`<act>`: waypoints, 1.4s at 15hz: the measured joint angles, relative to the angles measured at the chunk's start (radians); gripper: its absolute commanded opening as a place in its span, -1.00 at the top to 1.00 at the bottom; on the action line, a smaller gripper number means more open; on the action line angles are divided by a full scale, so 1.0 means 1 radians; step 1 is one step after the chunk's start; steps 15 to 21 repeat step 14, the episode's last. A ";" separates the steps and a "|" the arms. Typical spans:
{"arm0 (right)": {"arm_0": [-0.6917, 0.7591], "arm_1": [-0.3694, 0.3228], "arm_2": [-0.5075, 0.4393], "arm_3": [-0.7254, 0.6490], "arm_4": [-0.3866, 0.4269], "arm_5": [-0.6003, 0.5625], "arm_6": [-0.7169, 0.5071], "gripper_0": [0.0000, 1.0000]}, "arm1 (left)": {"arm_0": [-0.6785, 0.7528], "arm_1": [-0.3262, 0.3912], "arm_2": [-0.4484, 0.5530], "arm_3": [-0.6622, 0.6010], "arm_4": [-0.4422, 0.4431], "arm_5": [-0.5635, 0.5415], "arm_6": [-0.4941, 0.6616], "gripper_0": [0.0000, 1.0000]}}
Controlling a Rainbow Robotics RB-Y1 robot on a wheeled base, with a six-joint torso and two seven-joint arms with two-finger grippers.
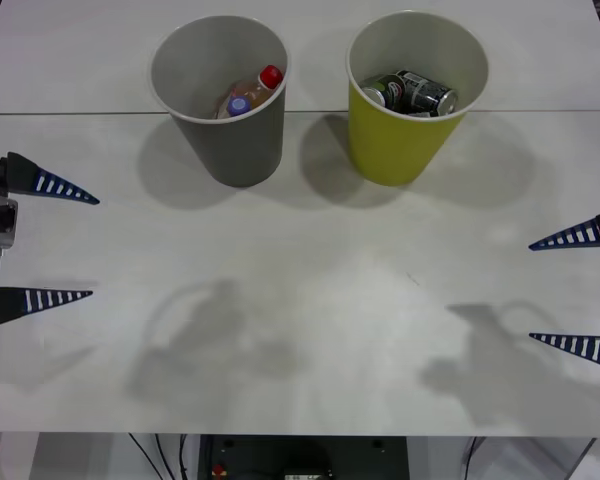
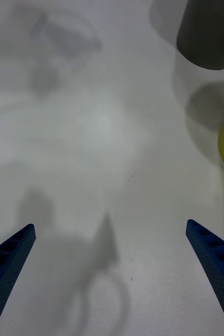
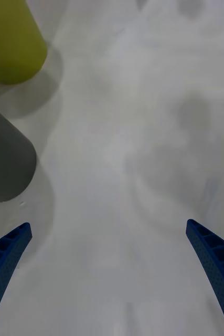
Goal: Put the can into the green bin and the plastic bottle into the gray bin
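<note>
Both sorted as I see it: can [image 1: 380,92] lies in the green bin [image 1: 392,150], upper right of frame; bottles [image 1: 252,93] in the gray bin [image 1: 242,152], upper middle. Left gripper [image 1: 68,243] at left edge, right gripper [image 1: 562,290] at right edge, both released, empty. Bench [image 1: 310,290] between them holds nothing to grab, neither arm nearer.

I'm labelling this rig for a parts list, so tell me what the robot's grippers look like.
Each gripper has two long blue fingers tapering to sharp points, ribbed with pale slots along their length. The left gripper mounts on a grey and black block at the table's left edge; the right gripper reaches in from the right edge.
</note>
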 measured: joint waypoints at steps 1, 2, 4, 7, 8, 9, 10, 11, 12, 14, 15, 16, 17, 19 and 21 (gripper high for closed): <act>0.000 0.000 0.000 0.000 0.000 0.000 0.000 -1.00 | 0.017 0.009 0.000 0.002 0.000 0.000 -0.004 -1.00; 0.000 0.000 0.000 0.000 0.000 0.000 0.000 -1.00 | 0.033 0.017 0.000 0.003 0.000 0.000 -0.007 -1.00; 0.000 0.000 0.000 0.000 0.000 0.000 0.000 -1.00 | 0.062 0.030 -0.001 0.008 0.007 0.000 -0.010 -1.00; 0.000 0.000 0.000 0.000 0.000 0.000 0.000 -1.00 | 0.089 0.033 0.002 0.016 0.013 -0.001 -0.019 -1.00; 0.000 0.000 0.000 0.000 0.000 0.000 0.000 -1.00 | 0.091 0.033 0.002 0.016 0.013 0.000 -0.020 -1.00; 0.000 0.000 0.000 0.000 0.000 0.000 0.000 -1.00 | 0.093 0.033 0.003 0.017 0.012 -0.001 -0.020 -1.00; 0.000 0.000 0.000 0.000 0.000 0.000 0.000 -1.00 | 0.093 0.033 0.003 0.017 0.006 0.000 -0.020 -1.00; 0.000 0.000 0.000 0.000 0.000 0.000 0.000 -1.00 | 0.095 0.033 0.003 0.017 -0.002 -0.001 -0.020 -1.00; 0.000 0.000 0.000 0.000 0.000 0.000 0.000 -1.00 | 0.099 0.033 0.003 0.017 -0.006 0.000 -0.020 -1.00; 0.000 0.000 0.000 0.000 0.000 0.000 0.000 -1.00 | 0.103 0.033 0.003 0.017 -0.009 -0.001 -0.020 -1.00; 0.000 0.000 0.000 0.000 0.000 0.000 0.000 -1.00 | 0.103 0.033 0.003 0.017 -0.009 -0.001 -0.020 -1.00; 0.000 0.000 0.000 0.000 0.000 0.000 0.000 -1.00 | 0.103 0.033 0.003 0.017 -0.009 -0.001 -0.020 -1.00; 0.000 0.000 0.000 0.000 0.000 0.000 0.000 -1.00 | 0.103 0.033 0.003 0.017 -0.009 -0.001 -0.020 -1.00; 0.000 0.000 0.000 0.000 0.000 0.000 0.000 -1.00 | 0.103 0.033 0.003 0.017 -0.009 -0.001 -0.020 -1.00; 0.000 0.000 0.000 0.000 0.000 0.000 0.000 -1.00 | 0.103 0.033 0.003 0.017 -0.009 -0.001 -0.020 -1.00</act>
